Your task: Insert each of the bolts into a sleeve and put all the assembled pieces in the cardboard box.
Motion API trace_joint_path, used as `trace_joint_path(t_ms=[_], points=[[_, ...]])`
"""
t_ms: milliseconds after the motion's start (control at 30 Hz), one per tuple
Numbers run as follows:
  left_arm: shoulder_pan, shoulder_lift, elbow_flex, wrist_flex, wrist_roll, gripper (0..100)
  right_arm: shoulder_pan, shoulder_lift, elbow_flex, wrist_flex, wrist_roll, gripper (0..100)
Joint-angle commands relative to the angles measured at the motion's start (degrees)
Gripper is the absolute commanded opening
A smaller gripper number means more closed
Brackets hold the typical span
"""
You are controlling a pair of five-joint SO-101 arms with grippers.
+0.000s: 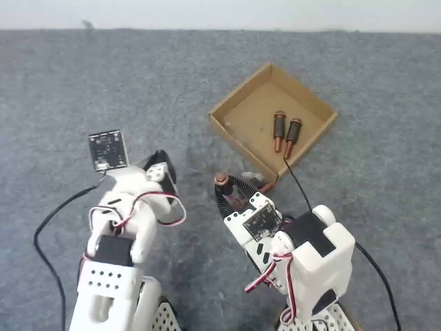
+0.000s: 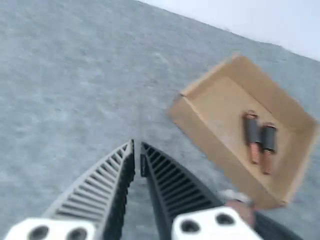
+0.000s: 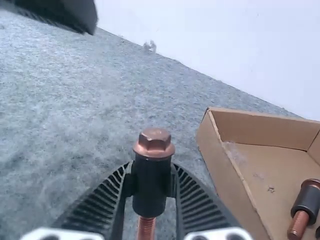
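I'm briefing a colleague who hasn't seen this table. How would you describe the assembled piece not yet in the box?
Find the cardboard box on the grey carpet, then the right gripper beside its nearest corner. Clamped there is a copper bolt in a black sleeve. Unlike the two pieces lying inside the box, it is gripped outside.

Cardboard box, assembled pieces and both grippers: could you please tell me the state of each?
Cardboard box: open-topped, holding two pieces.
Two assembled pieces: lying side by side in the box.
Third assembled piece: upright, held outside the box.
Right gripper: shut on the third piece.
Left gripper: shut, empty.
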Motion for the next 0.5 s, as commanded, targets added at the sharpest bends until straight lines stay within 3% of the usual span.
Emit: trace_joint_path(t_ms=[0,133,267,467], points=[[-4.31,0.0,-3.3,-0.35,-4.13,1,0.57,-0.66,-1.32,-0.13,0.26,0.6],[-4.48,-0.62,-3.91,3.52,-6.07,1,1.27,-0.84,-1.32,-0.22,0.26,0.6],[-4.57,-9.49,-3.82,11.25,-9.14,1,1.27,-0.84,-1.32,-0.22,0.26,0.6],[-4.84,-26.37,7.87,14.07,-9.76,1,1.27,-0.75,-1.32,-0.22,0.26,0.6]])
